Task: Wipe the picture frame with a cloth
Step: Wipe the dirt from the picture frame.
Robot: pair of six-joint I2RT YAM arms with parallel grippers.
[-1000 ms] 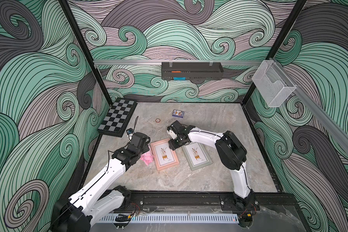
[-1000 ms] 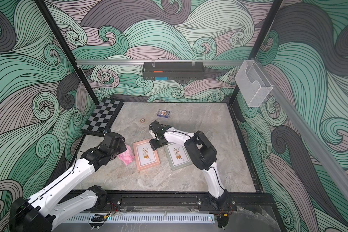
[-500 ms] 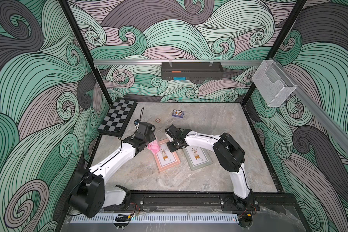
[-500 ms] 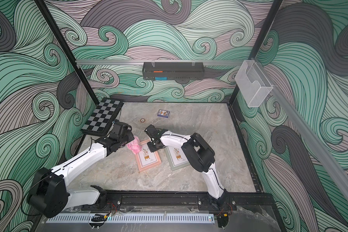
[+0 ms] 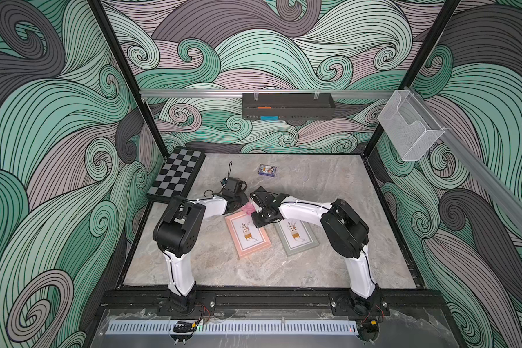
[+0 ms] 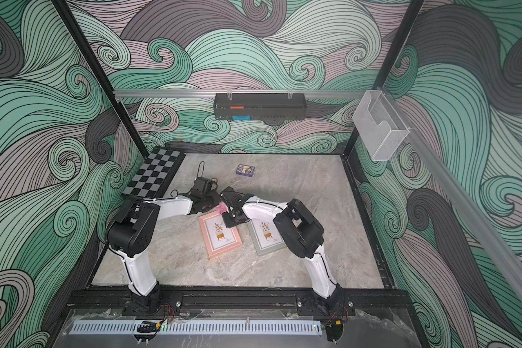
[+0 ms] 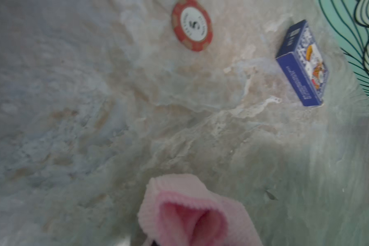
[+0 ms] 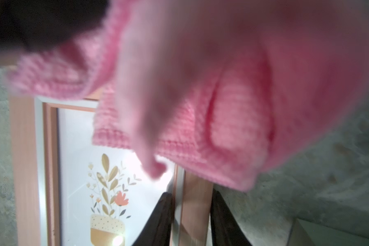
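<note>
In both top views the pink picture frame [image 5: 247, 233] is lying flat on the table [image 5: 329, 186], its long axis running far to near, with the near end angling slightly toward the right arm. The cloth [image 5: 249, 208] is bunching at its far end, pinched in the left gripper [image 5: 243, 206], whose jaws are pressing together. In the left wrist view the cloth [image 7: 185, 213] is showing as 1 folded bunch over the marble. In the right wrist view the right gripper [image 8: 191, 221] is standing narrowly parted, its 2 fingers [image 8: 158, 219] clamping the frame's side rail.
</note>
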